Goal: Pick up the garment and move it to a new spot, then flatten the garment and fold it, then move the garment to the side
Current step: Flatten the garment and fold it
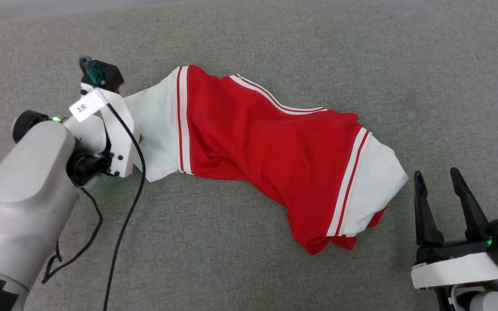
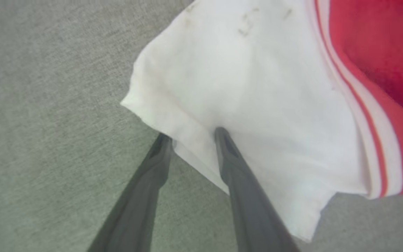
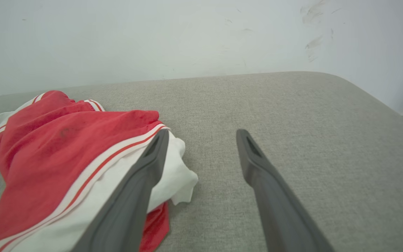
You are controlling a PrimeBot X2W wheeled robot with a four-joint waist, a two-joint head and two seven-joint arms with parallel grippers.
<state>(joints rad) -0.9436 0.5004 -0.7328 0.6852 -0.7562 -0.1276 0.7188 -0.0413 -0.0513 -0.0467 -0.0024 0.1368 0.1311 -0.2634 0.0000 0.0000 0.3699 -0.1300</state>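
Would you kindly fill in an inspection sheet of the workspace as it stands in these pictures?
Surface: grey fabric-covered surface, flat.
Job's things: garment, red with white sleeves and striped trim, lying crumpled, not yet flattened or folded.
Clutter: nothing seen.
Hands: left hand has its fingers apart, straddling the edge of one white sleeve; right hand is open, apart from the garment, beside the other sleeve.
Cables: black cable trails from the left arm down past the sleeve.
Surroundings: pale wall with scuff marks behind the surface.
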